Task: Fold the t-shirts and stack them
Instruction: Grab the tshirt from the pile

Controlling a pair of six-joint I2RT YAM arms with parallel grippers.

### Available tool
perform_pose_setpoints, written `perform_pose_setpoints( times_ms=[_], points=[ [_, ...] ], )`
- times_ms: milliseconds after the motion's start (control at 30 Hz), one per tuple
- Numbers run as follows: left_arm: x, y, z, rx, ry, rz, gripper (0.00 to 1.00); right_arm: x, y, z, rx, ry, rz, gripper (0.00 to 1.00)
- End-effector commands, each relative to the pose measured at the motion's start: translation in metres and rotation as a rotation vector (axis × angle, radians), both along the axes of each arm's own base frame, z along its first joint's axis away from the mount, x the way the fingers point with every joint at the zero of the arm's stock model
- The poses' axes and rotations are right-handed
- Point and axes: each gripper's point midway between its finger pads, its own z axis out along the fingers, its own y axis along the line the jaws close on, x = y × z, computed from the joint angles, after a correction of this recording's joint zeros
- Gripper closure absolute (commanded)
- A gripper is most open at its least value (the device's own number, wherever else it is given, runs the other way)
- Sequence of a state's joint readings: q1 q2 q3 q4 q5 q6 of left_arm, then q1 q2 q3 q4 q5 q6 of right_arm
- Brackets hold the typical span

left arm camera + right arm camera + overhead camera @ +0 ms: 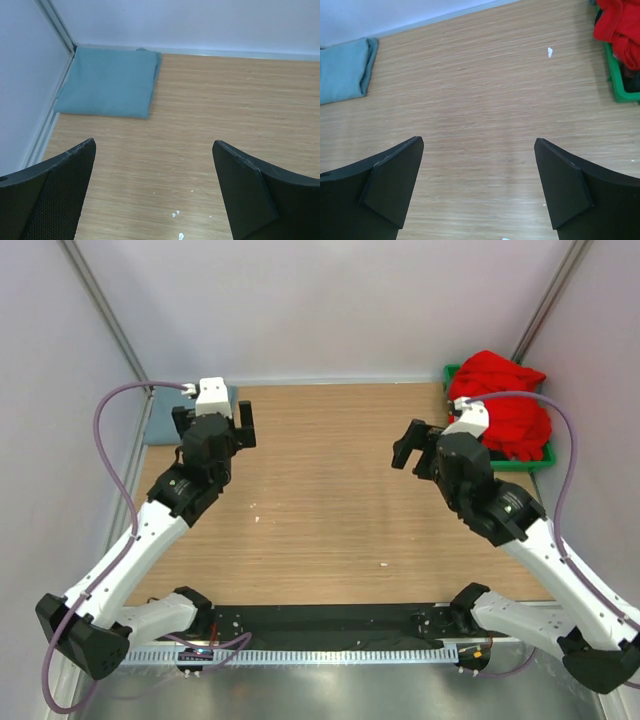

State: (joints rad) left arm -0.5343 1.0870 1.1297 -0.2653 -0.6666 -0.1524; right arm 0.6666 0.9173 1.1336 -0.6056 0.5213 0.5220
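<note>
At far left corner of table (330,500), folded t-shirt (107,82) lying flat, at far right corner, bin (615,85), heap of t-shirts (505,400) inside, piled above rim

A light wood-grain surface (330,500) fills the middle of the enclosure, its grain running side to side. Behind its far edge rises a plain pale back wall (330,300). A matching left wall (45,390) and right wall (605,370) close the surface in on both sides. Thin grey metal posts (105,310) run up from its two far corners. A few small white specks (384,564) lie on the wood. Along the surface's near edge sits a black strip (330,620), then a white toothed rail (330,654) and a sheet of dull metal (330,690). The light is soft and even, leaving only faint shadows.
</note>
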Motion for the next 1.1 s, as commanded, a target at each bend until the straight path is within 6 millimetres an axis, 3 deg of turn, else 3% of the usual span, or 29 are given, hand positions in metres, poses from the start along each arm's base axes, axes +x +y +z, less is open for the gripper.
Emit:
perform_pose_setpoints(
  times_ms=[0, 100, 133, 300, 367, 400, 633, 700, 733, 800, 867, 933, 1067],
  points=[
    [0.0, 0.005, 0.005, -0.015, -0.04, 0.025, 0.0, 0.016, -0.006, 0.038, -0.051, -0.085, -0.049, 0.0],
    [-0.004, 0.004, 0.009, -0.013, -0.047, 0.008, 0.0, 0.032, -0.004, 0.049, -0.106, -0.108, -0.086, 0.0],
    [-0.005, 0.005, 0.01, -0.016, -0.049, 0.005, 0.0, 0.036, -0.007, 0.061, -0.103, -0.13, -0.109, 0.0],
    [-0.009, 0.002, 0.009, -0.021, -0.042, -0.026, 0.0, 0.075, -0.042, 0.075, -0.221, -0.081, -0.305, 0.0],
    [-0.01, 0.004, 0.011, -0.019, -0.047, -0.021, 0.0, 0.101, -0.058, 0.06, -0.19, -0.007, -0.302, 0.0],
    [-0.011, 0.004, 0.012, -0.021, -0.05, -0.017, 0.01, 0.113, -0.081, 0.059, -0.136, 0.018, -0.323, 0.0],
    [-0.011, 0.003, 0.012, -0.034, -0.048, -0.026, 0.0, 0.159, -0.157, 0.023, -0.088, 0.161, -0.454, 0.0],
    [-0.012, 0.003, 0.014, -0.037, -0.052, -0.024, 0.0, 0.173, -0.161, 0.019, -0.066, 0.176, -0.437, 0.0],
    [-0.012, 0.003, 0.012, -0.034, -0.047, -0.024, 0.0, 0.186, -0.173, -0.002, -0.054, 0.229, -0.434, 0.0],
    [-0.012, 0.003, 0.014, -0.035, -0.045, -0.024, 0.0, 0.2, -0.174, -0.009, -0.052, 0.253, -0.418, 0.01],
    [-0.014, 0.004, 0.016, -0.038, -0.047, -0.022, 0.0, 0.218, -0.176, -0.036, -0.069, 0.316, -0.407, 0.03],
    [-0.015, 0.005, 0.017, -0.042, -0.047, -0.021, 0.0, 0.232, -0.177, -0.037, -0.076, 0.311, -0.404, 0.03],
    [-0.016, 0.004, 0.018, -0.047, -0.045, -0.03, 0.0, 0.268, -0.184, -0.065, -0.086, 0.345, -0.403, 0.08]
  ],
)
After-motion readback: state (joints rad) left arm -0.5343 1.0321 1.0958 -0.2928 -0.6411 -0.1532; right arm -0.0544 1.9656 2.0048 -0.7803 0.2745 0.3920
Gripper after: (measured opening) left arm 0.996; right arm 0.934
